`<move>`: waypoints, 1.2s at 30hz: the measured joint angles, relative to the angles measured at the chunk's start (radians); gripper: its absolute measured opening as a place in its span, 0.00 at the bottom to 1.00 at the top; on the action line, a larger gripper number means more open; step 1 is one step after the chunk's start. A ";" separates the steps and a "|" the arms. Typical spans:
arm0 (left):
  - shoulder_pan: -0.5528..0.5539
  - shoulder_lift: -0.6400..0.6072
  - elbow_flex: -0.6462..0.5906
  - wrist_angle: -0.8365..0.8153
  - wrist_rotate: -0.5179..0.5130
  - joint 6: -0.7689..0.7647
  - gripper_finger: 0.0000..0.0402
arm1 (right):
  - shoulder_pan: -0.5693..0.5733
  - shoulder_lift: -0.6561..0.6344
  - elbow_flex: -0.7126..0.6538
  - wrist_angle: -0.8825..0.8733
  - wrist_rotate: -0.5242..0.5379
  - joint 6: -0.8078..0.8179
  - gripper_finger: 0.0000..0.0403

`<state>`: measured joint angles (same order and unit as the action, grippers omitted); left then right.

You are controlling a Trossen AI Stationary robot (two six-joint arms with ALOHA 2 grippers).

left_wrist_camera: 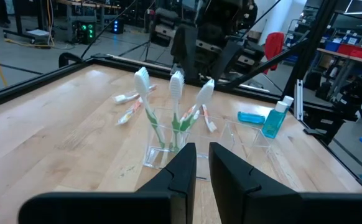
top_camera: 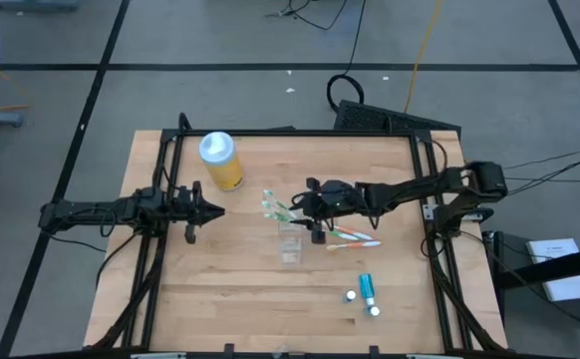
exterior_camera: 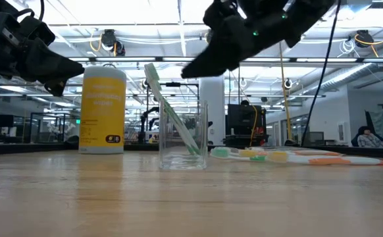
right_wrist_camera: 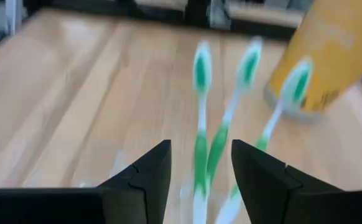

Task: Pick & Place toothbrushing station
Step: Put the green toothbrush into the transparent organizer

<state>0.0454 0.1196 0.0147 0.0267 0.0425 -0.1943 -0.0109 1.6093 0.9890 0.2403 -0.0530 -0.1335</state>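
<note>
The right pincer (top_camera: 315, 211), fingers apart, is hovering over the clear cup (top_camera: 290, 242) holding 3 green toothbrushes (left_wrist_camera: 176, 102) mid-desk; descending carelessly risks toppling it. The left pincer (top_camera: 210, 209), nearly together, is waiting near the left edge.

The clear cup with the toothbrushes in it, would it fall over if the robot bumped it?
Probably yes. The clear cup looks thin and light, and three green toothbrushes stick out well above its rim, so it seems top-heavy. On the smooth wooden table it might also just slide.
</note>
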 joint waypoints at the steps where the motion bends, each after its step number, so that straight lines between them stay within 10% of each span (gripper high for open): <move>1: 0.000 0.000 0.000 0.000 0.000 0.000 0.12 | 0.000 -0.011 -0.001 -0.048 0.000 0.007 0.39; 20: 0.000 0.000 0.000 0.000 0.000 0.000 0.12 | 0.043 -0.059 -0.301 0.046 0.105 -0.031 0.42; 36: 0.000 0.000 0.000 0.000 0.000 0.000 0.12 | 0.070 0.096 -0.286 0.161 0.155 0.020 0.54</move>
<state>0.0456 0.1196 0.0147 0.0269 0.0425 -0.1940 0.0588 1.7056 0.7029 0.4011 0.1017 -0.1137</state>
